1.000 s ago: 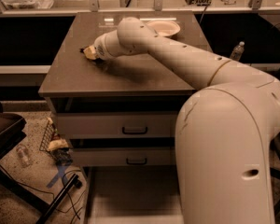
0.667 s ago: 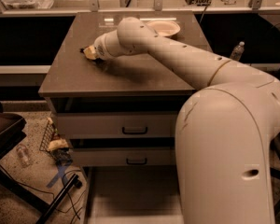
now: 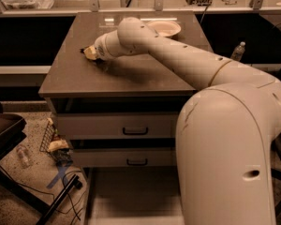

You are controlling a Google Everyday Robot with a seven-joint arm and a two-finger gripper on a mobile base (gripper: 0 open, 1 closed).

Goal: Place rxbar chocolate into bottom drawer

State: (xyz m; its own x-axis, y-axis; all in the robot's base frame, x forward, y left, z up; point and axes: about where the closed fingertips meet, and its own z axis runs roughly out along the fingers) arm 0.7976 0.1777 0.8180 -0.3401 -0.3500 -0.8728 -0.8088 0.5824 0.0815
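Note:
My arm reaches from the lower right across the brown tabletop (image 3: 131, 74). The gripper (image 3: 89, 52) is low over the left part of that top, pointing left. The rxbar chocolate is hidden at the gripper's end, and I cannot tell whether anything is held. Only a small dark sliver shows at the tip. The bottom drawer (image 3: 131, 193) stands pulled out below the cabinet, a pale shallow tray with a bare light floor, partly covered by my arm's base on the right.
A white bowl (image 3: 163, 28) sits at the back of the tabletop. Two shut upper drawers with dark handles (image 3: 135, 131) face me. A water bottle (image 3: 237, 51) stands at the right. A wire rack (image 3: 50, 136), cables and a bottle (image 3: 22, 156) clutter the floor at left.

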